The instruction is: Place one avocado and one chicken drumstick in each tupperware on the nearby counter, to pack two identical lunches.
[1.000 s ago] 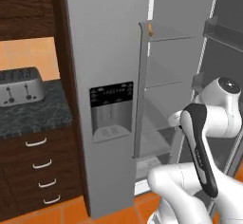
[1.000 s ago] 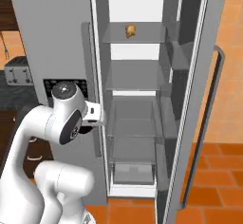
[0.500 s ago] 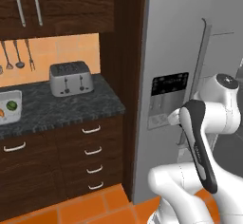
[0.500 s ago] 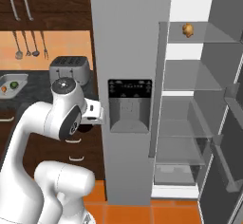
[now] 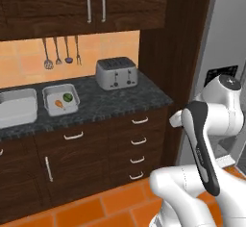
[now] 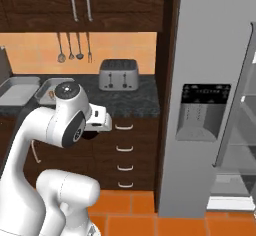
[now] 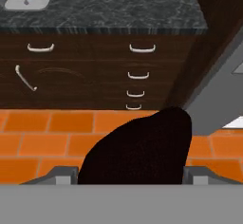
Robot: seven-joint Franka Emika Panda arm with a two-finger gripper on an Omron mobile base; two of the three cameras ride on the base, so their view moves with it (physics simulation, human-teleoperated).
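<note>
Pincer (image 7: pixel 130 172) is clamping a dark rounded item (image 7: pixel 142 144), probably avocado, which I'm holding for the counter (image 5: pixel 120 101).

We see a counter (image 5: pixel 120 101) of black stone with grey marbling, dark wooden drawers (image 5: pixel 139 144) with silvery metal handles, a brushed-metal toaster (image 5: pixel 116 73), and a glossy orange tiled floor (image 7: pixel 47 137).
</note>
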